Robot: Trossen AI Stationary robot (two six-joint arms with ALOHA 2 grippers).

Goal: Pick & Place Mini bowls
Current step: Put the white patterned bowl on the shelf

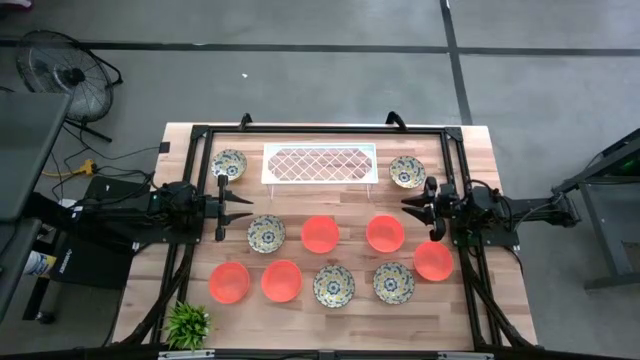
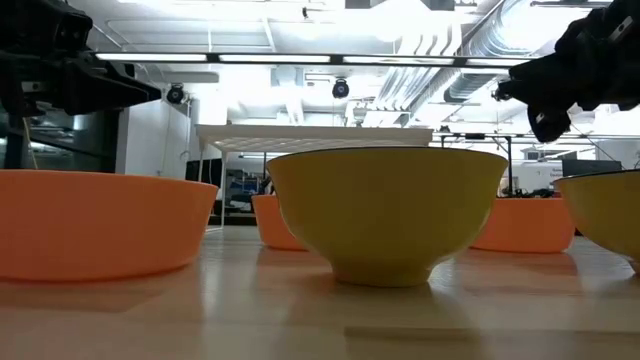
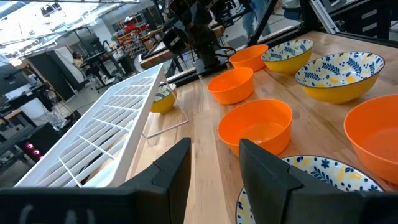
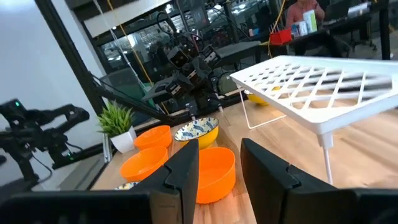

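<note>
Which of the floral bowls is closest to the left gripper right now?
The floral bowl just in front of the left gripper, in the middle row beside an orange bowl. The other floral bowls sit farther off.

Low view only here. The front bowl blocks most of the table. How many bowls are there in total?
Observer: Ten small round ones: five plain glossy orange-red bowls and five cream bowls with blue-green floral pattern.
Operator: Anything on top of the white tray? I see it edge-on.
Observer: No. The white lattice-patterned rectangular tray carries nothing. One floral bowl sits on the table off each of its short ends.
Operator: Pincers holding anything?
Observer: Neither. The left pincer and right pincer are both open and empty, pointing toward each other from opposite sides, between the tray and the bowl rows.
</note>
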